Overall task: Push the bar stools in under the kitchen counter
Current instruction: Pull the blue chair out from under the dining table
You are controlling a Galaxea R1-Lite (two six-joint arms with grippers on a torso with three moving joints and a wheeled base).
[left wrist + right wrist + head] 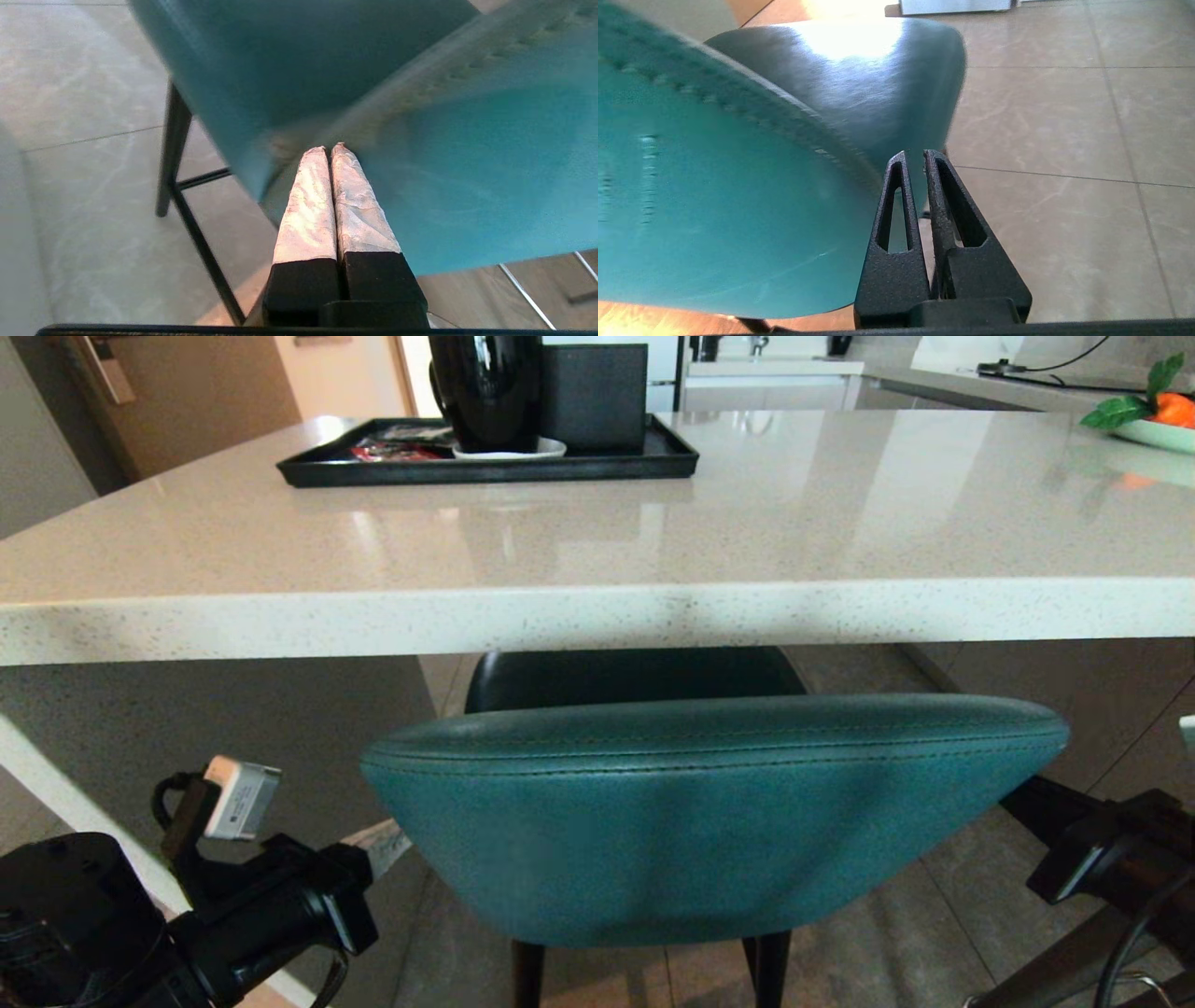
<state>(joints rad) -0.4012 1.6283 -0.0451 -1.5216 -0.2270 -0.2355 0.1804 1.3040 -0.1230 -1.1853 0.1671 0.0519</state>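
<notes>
While both grippers, left [331, 148] & right [914, 154], sit shut, empty, teal stool [709, 812] is between.

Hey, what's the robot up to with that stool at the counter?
The robot is working on the teal bar stool, which stands in front of the kitchen counter. Its left hand, shut, sits at the left edge of the stool's padded back, and its right hand, also shut, is at the right edge. The seat is partly under the stone top, but the back is not yet in against the counter's edge. A black tray sits on the counter.
</notes>
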